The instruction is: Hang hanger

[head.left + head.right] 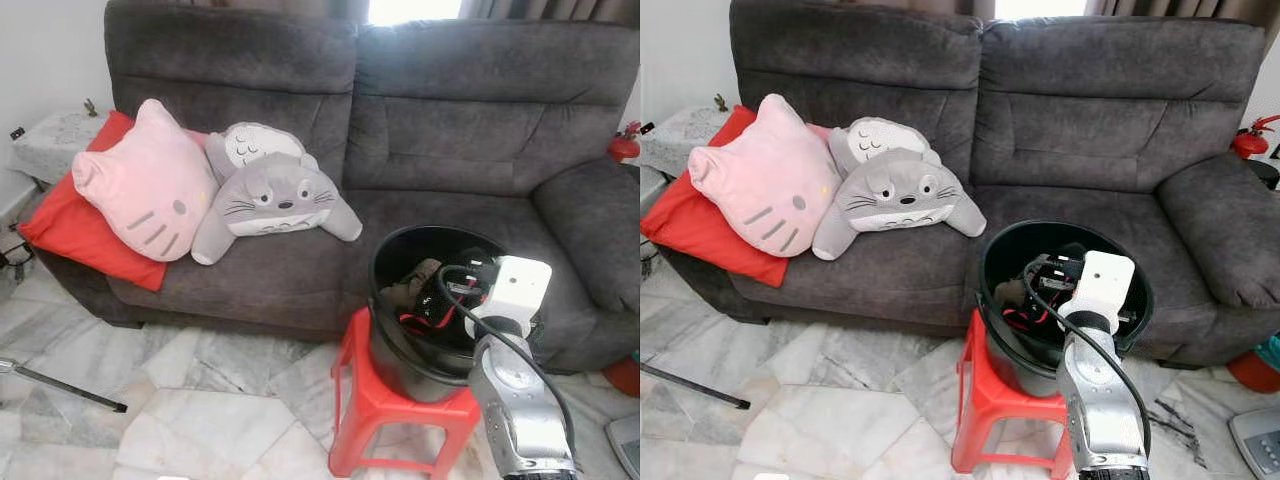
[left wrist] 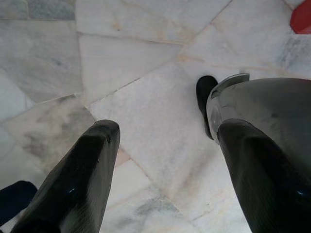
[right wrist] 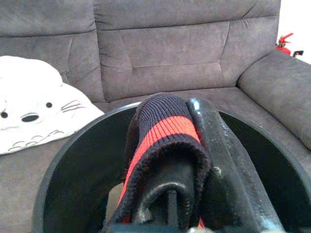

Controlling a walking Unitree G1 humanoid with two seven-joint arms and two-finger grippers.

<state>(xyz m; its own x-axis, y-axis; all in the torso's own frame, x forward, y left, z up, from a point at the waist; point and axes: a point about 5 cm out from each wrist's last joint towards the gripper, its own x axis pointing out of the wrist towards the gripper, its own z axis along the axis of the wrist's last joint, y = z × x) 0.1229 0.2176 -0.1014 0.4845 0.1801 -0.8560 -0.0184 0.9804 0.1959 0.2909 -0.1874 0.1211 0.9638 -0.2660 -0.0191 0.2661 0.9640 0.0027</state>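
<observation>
Bucket [image 1: 990, 300] on the red stool [image 1: 985, 410] is the landmark: the right gripper [image 3: 187, 160] is just above its mouth, fingers pinched on a navy-and-red knit cloth [image 3: 158, 131]. No hanger is clearly discernible. Judging by this, it's still the pickup step; next comes lifting clear. Well left of the bucket, the left gripper [image 2: 163, 160] hangs spread, empty.

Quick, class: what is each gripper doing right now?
Left gripper: open, empty, hanging over the floor.
Right gripper: shut on a navy-and-red knitted cloth, above the black bucket.
</observation>
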